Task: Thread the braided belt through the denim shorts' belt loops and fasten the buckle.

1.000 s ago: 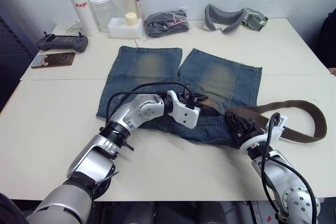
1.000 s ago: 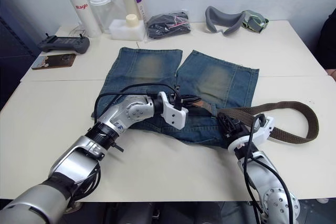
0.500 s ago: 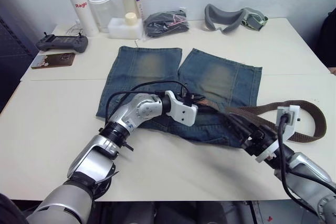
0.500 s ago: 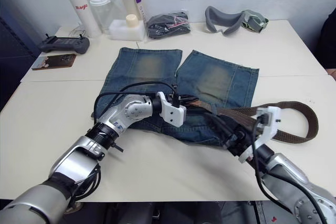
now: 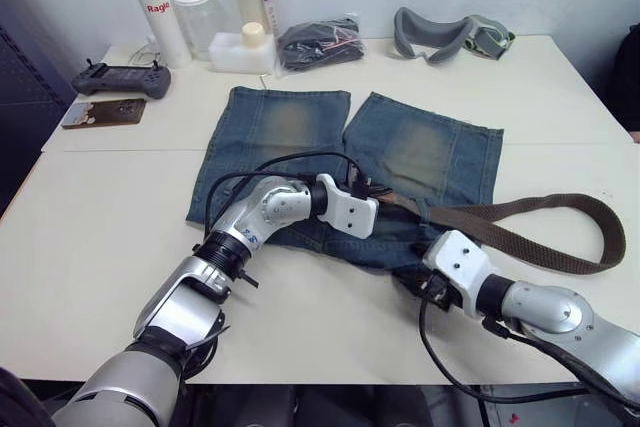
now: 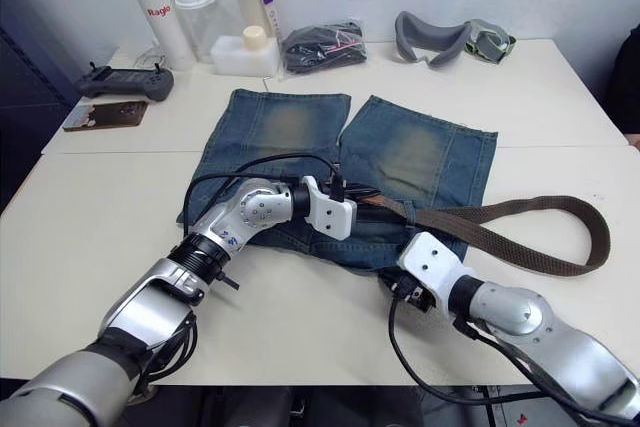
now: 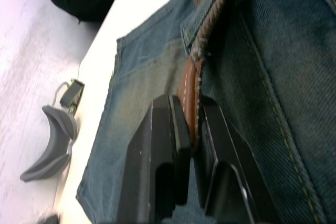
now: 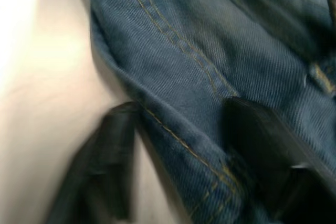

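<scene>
The denim shorts (image 5: 290, 127) lie flat mid-table, waistband toward me. My left gripper (image 5: 384, 199) rests on the waistband, shut on the tan leather tip (image 7: 190, 85) of the braided belt (image 5: 520, 209). Above the fingers the woven strap runs under a belt loop. The rest of the belt loops out over the table to the right of the shorts. My right gripper (image 5: 408, 277) is at the near edge of the waistband. It is open in the right wrist view (image 8: 178, 109), with one finger on the table and one on the denim. The buckle is hidden. I can pick out a single belt loop.
At the back of the table (image 5: 100, 227) stand three bottles (image 5: 205, 17) and a white box, beside a black fabric bundle (image 5: 318, 42) and a grey goggle strap (image 5: 440, 32). A controller (image 5: 120, 79) and a phone (image 5: 103, 112) lie back left.
My right arm has swung left from the belt beside the shorts to the waistband's near edge, turning its wrist over. The belt loop has settled flatter. The left gripper holds still.
</scene>
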You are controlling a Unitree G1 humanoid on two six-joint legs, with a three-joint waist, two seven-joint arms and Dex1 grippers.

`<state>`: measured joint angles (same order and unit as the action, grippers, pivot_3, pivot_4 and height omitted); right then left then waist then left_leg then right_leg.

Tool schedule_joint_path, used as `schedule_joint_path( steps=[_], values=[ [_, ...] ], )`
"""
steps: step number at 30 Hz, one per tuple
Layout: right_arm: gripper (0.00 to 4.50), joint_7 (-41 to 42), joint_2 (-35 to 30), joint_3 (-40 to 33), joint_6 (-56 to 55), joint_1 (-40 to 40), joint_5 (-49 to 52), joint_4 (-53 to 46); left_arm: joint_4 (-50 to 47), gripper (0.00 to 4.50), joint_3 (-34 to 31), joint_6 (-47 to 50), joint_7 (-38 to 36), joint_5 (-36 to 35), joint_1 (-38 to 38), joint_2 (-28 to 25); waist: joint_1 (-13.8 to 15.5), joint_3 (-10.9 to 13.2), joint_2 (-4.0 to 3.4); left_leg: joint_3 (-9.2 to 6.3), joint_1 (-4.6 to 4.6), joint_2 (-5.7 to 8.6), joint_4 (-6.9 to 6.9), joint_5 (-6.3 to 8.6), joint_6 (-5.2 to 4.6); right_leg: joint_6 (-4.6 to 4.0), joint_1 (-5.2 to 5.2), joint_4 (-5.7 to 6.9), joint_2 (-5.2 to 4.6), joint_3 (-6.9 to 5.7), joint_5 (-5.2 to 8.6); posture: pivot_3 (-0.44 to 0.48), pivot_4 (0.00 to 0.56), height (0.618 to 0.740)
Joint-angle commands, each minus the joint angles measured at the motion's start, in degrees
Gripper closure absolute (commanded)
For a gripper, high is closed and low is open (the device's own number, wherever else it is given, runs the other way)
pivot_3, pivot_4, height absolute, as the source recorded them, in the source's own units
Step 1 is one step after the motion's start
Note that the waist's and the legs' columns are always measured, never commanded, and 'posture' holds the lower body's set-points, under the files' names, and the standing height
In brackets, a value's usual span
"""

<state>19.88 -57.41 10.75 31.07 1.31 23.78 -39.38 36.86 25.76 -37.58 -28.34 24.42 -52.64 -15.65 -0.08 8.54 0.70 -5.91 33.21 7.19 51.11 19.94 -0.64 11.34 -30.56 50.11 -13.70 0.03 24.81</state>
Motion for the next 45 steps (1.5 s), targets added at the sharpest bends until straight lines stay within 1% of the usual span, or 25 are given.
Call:
schedule_joint_path(
  steps=[1,2,3,8,12,14,17,21,24,27,29,30,32,33,34,36,37,38,40,43,45],
  values=[
    [3.83,1.4,-1.9,-4.1,-1.9,2.4,-6.9,3.8,-1.0,4.50,-1.3,0.7,-1.0,-0.9,-0.9,-1.3,0.1,0.0,0.00,0.00,0.00,0.01,0.01,0.00,0.00,0.00,0.01,0.00,0.00,0.00,0.00,0.000,0.150,0.636],
    [4.32,1.4,-2.2,-7.1,-2.5,3.2,-7.8,5.6,-2.0,4.50,-1.6,1.3,-1.8,-1.3,-1.2,-1.7,0.1,0.0,0.01,0.00,0.00,0.02,0.02,0.00,-0.01,0.01,0.02,0.00,0.00,0.00,0.00,0.000,0.150,0.636],
    [4.42,1.6,-2.2,-9.5,-2.9,3.8,-8.4,7.1,-2.8,4.50,-1.8,1.8,-2.4,-1.7,-1.4,-1.8,0.2,0.0,0.01,0.00,0.00,0.03,0.03,0.00,-0.01,0.01,0.03,0.00,0.00,0.00,-0.01,0.000,0.150,0.636],
    [4.42,4.3,-1.6,-17.6,-3.6,6.2,-9.9,12.3,-7.7,4.50,-2.0,7.3,-6.7,-3.5,-2.6,-2.4,1.3,0.0,0.01,-0.01,0.08,0.14,0.11,-0.02,-0.04,0.11,0.03,-0.01,-0.05,0.01,-0.06,0.000,0.150,0.636],
    [4.42,6.0,-0.6,-20.0,-3.9,6.9,-11.3,14.7,-14.7,4.50,-1.7,16.4,-13.6,-3.7,-3.9,-4.2,1.5,0.0,0.01,0.03,0.08,0.15,0.09,-0.02,-0.05,0.12,0.04,-0.02,-0.05,0.04,-0.06,0.000,0.150,0.636],
    [4.42,6.9,0.4,-20.1,-3.8,6.6,-11.5,14.9,-18.1,4.50,-2.3,20.4,-15.5,-5.3,-3.8,-3.6,1.5,0.0,0.01,0.00,0.08,0.14,0.08,-0.02,-0.05,0.12,0.04,-0.02,-0.03,0.03,-0.06,0.000,0.150,0.636],
    [4.42,7.6,1.7,-18.7,-3.1,5.5,-12.4,14.9,-21.4,4.50,-2.1,23.7,-16.6,-4.6,-3.6,-3.3,1.4,0.0,0.03,-0.01,0.08,0.14,0.10,-0.03,-0.05,0.12,0.06,-0.04,-0.04,0.03,-0.06,0.000,0.150,0.636],
    [4.42,8.4,3.3,-18.6,-2.3,4.8,-13.1,15.0,-22.3,4.50,-1.5,25.5,-16.9,-3.6,-2.0,-3.5,1.1,0.0,0.02,0.05,0.06,0.08,0.07,-0.03,-0.04,0.13,0.05,-0.03,-0.04,0.07,-0.07,0.000,0.150,0.636],
    [4.42,9.3,3.8,-19.6,-2.5,4.3,-13.3,15.3,-22.0,4.50,-0.5,25.9,-16.7,-2.5,0.0,-4.1,1.0,0.0,0.02,0.05,0.04,0.06,0.08,-0.03,-0.04,0.13,0.05,-0.04,-0.03,0.08,-0.06,0.000,0.150,0.636],
    [4.42,12.0,5.3,-23.1,-1.6,4.2,-9.3,14.7,-21.8,4.50,-0.2,26.5,-15.8,-2.0,0.8,-3.0,1.0,0.0,0.03,0.04,0.05,0.06,0.10,-0.03,-0.04,0.12,0.05,-0.03,-0.03,0.07,-0.06,0.000,0.150,0.636],
    [3.51,15.6,4.8,-25.8,-1.2,5.3,-6.9,14.2,-21.4,4.50,-0.2,27.0,-14.8,-1.7,0.9,-2.2,1.4,0.0,0.03,0.03,0.08,0.08,0.11,-0.03,-0.04,0.12,0.05,-0.04,-0.03,0.07,-0.07,0.000,0.150,0.636],
    [3.19,17.0,4.6,-26.7,-1.2,5.8,-6.3,14.1,-21.3,4.50,-0.2,27.2,-14.5,-1.5,0.9,-1.9,1.4,0.0,0.03,0.04,0.09,0.11,0.12,-0.02,-0.06,0.12,0.05,-0.04,-0.04,0.07,-0.07,0.000,0.150,0.636],
    [2.29,19.6,5.2,-31.1,2.5,6.6,-0.9,12.5,-21.3,4.50,-0.5,28.1,-13.4,-1.4,0.9,-0.9,1.4,0.0,0.03,0.03,0.10,0.12,0.11,-0.02,-0.07,0.13,0.05,-0.06,-0.05,0.07,-0.07,0.000,0.150,0.636],
    [1.74,20.1,6.5,-33.9,5.9,6.5,3.9,11.3,-21.4,4.50,-0.6,28.5,-12.6,-1.2,0.9,-0.4,1.4,0.0,0.02,0.04,0.10,0.13,0.12,-0.01,-0.07,0.13,0.05,-0.07,-0.06,0.07,-0.07,0.000,0.150,0.636],
    [1.35,18.6,9.2,-37.5,11.0,5.9,11.8,9.9,-21.6,4.50,-0.9,28.8,-11.5,-0.9,1.0,0.0,1.4,0.0,0.05,0.04,0.10,0.13,0.11,-0.01,-0.07,0.13,0.05,-0.07,-0.06,0.07,-0.07,0.000,0.150,0.636],
    [0.37,15.1,13.6,-42.6,18.8,4.9,25.7,8.0,-22.3,4.50,-0.9,28.9,-10.1,-0.6,1.4,0.5,1.4,0.0,0.05,0.02,0.11,0.05,0.12,-0.01,-0.06,0.13,0.05,-0.07,-0.08,0.05,-0.07,0.000,0.150,0.636],
    [0.04,13.2,15.6,-44.1,21.6,5.7,33.9,7.2,-22.7,4.50,-1.0,29.0,-9.3,-0.4,1.9,0.8,1.3,0.0,0.05,0.03,0.11,0.02,0.11,-0.02,-0.06,0.12,0.04,-0.07,-0.13,0.08,-0.07,0.000,0.150,0.636],
    [0.04,11.4,17.3,-44.5,23.2,6.8,40.5,6.1,-23.2,4.50,-1.0,28.9,-8.6,-0.3,2.4,0.9,1.3,0.0,0.05,0.05,0.09,0.01,0.10,-0.01,-0.05,0.12,0.03,-0.08,-0.21,0.10,-0.06,0.000,0.150,0.636],
    [0.04,6.3,20.3,-43.8,24.2,7.3,48.8,4.7,-23.9,4.50,-1.1,28.6,-7.3,-0.1,2.9,1.2,1.3,0.0,0.04,0.05,0.09,-0.01,0.06,-0.01,-0.05,0.09,0.03,-0.09,-0.26,0.10,-0.05,0.000,0.150,0.636],
    [0.04,-10.2,27.9,-38.9,22.0,3.7,59.7,7.1,-24.8,4.50,-1.4,27.9,-5.1,0.2,3.2,1.7,0.8,0.0,0.03,0.04,0.10,-0.03,0.14,-0.01,-0.04,0.06,0.03,-0.07,-0.36,0.27,-0.04,0.000,0.150,0.636],
    [0.04,-17.6,31.8,-36.2,19.4,2.7,68.1,9.0,-25.2,4.50,-1.7,28.3,-4.5,-0.3,3.4,2.4,0.6,0.0,0.01,0.04,0.12,0.00,0.18,-0.02,-0.05,0.06,0.03,-0.06,-0.46,0.31,-0.04,0.000,0.150,0.636]
  ],
)
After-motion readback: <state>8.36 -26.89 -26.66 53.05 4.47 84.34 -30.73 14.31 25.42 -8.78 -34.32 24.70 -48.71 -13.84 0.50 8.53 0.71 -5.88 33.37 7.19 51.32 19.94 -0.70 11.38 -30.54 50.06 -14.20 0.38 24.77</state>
